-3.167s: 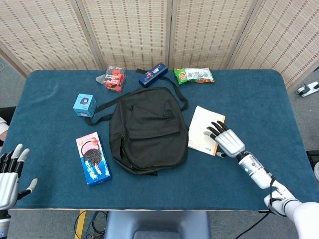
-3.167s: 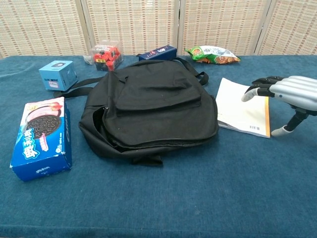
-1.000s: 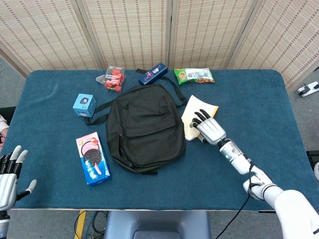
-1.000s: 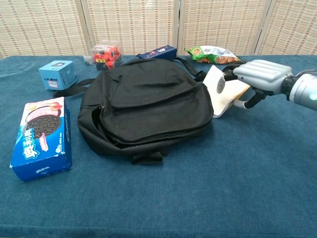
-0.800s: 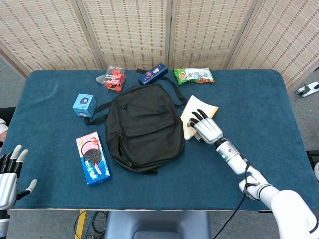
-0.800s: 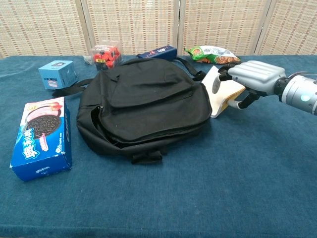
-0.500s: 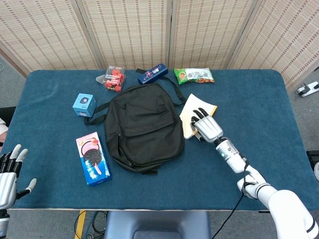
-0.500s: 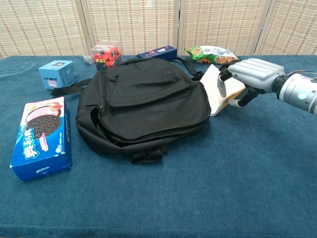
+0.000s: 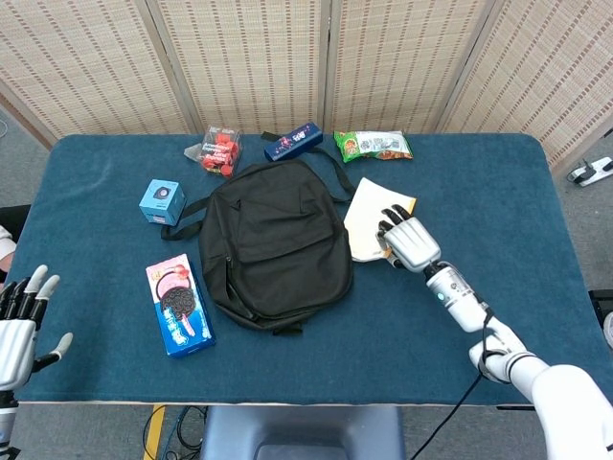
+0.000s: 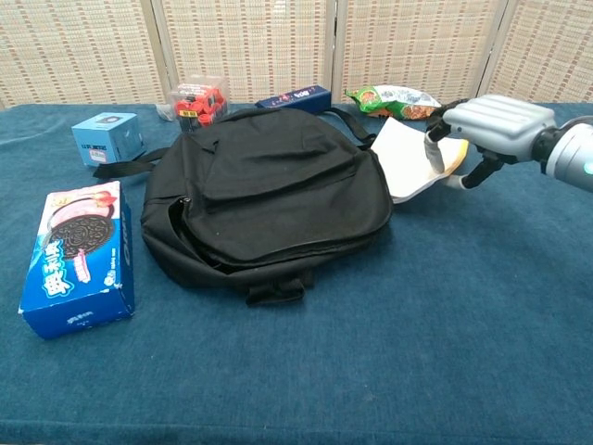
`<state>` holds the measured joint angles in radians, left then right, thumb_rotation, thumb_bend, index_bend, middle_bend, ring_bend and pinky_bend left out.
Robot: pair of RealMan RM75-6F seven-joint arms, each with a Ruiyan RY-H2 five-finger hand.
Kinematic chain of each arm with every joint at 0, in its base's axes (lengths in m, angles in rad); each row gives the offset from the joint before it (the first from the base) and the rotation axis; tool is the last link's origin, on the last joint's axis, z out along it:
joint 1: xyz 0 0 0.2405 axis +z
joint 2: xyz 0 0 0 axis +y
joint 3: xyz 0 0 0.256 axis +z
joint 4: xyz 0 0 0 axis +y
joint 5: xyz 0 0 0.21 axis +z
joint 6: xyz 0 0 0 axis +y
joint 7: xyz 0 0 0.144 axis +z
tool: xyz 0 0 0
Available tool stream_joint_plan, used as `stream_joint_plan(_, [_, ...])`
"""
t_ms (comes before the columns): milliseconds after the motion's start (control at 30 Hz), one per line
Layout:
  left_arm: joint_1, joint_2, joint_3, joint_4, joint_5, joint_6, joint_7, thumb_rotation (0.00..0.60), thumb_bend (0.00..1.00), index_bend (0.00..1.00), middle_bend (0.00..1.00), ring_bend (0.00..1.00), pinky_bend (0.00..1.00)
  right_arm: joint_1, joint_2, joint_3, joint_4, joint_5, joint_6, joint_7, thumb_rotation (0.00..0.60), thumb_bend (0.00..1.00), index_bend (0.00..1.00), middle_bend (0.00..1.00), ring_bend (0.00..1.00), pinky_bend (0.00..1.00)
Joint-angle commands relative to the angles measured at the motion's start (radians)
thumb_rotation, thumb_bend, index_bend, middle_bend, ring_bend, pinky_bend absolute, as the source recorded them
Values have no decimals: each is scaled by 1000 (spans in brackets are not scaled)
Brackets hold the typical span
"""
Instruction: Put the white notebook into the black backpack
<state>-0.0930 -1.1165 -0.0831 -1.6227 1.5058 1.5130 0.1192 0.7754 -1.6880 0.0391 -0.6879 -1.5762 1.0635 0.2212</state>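
Observation:
The black backpack (image 9: 273, 244) lies flat in the middle of the blue table, also shown in the chest view (image 10: 269, 195). The white notebook (image 9: 367, 220) rests against the backpack's right side, tilted, with its right edge raised off the cloth (image 10: 400, 158). My right hand (image 9: 410, 241) grips that raised, orange-trimmed edge, fingers over the top and thumb beneath (image 10: 491, 125). My left hand (image 9: 19, 321) hangs off the table's near left corner, fingers spread, holding nothing.
A blue cookie box (image 9: 178, 304) lies left of the backpack, a small light-blue box (image 9: 162, 202) behind it. Along the far edge sit a red candy box (image 9: 220, 151), a dark blue box (image 9: 294, 142) and a green snack bag (image 9: 373, 146).
The right hand slid the notebook left and back against the backpack, nudging the bag left. Now the hand has shifted slightly right and the notebook's right edge is lifted.

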Motion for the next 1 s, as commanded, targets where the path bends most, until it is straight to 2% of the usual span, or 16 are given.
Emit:
stream_joint_plan(33, [-26,17,-7,-5,17,-26,-24,600,283,31,0,0,0,-34,58,21,-64,11,70,-39,600,505,593,390,155,125])
stream_joint_plan(267, [-121,64,-22,-21,74,-118,-89,600,282,36,0,0,0,-98,214,68,-238,33,209,-154,600,506,594,390,157,125])
stream_joint_plan(533, [-271,80,-39,-18,161,-250,-179,600,282,90,0,0,0,-156,374,113,-438,53,303,-236,600,506,594,392,163,126])
stream_joint_plan(800, [-452,12,-45,21,229,-414,-235,600,283,140,0,13,0,-204,497,141,-596,58,365,-317,600,505,594,396,168,125])
stream_joint_plan(1000, [-579,-72,-50,59,216,-556,-233,600,283,153,0,15,0,-234,548,162,-671,66,398,-347,600,506,594,397,168,125])
